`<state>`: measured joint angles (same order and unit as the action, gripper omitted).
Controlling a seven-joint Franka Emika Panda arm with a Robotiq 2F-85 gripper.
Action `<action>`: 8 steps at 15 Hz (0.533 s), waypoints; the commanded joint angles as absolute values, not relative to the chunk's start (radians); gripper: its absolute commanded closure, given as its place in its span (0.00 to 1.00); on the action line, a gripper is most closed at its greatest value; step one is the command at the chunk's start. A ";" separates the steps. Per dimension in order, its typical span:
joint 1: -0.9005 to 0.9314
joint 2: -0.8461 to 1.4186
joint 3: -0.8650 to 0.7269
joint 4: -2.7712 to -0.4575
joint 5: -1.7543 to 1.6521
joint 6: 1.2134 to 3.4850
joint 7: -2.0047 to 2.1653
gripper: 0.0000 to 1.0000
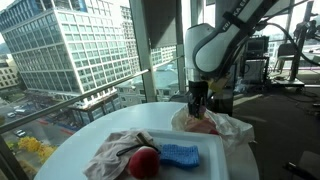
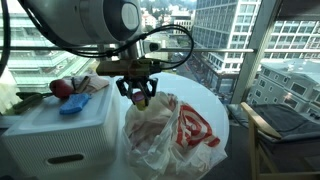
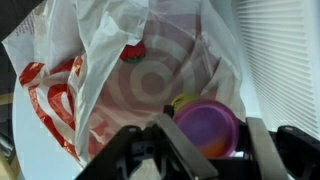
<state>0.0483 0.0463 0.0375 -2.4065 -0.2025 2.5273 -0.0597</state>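
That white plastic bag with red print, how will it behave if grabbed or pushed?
Probably floppy: the bag lies crumpled in folds, so it would likely sag and bunch when lifted. Its film looks thin, so likely light, apt to slide on the smooth table. The claw holds a purple round thing above it.

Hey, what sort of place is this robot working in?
Likely a high-floor city office or lab: floor-to-ceiling glass windows, tall office buildings outside, a street far below. The robot's hand holds a purple round object over a round white table.
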 commanded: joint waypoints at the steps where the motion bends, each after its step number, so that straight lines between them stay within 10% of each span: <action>1: 0.018 0.165 -0.015 -2.447 -0.366 2.751 0.007 0.79; 5: 0.025 0.339 -0.129 -2.425 -0.516 3.007 0.125 0.79; 6: 0.029 0.362 -0.144 -2.420 -0.510 3.037 0.135 0.37; 8: 0.017 0.346 -0.120 -2.430 -0.464 3.027 0.120 0.22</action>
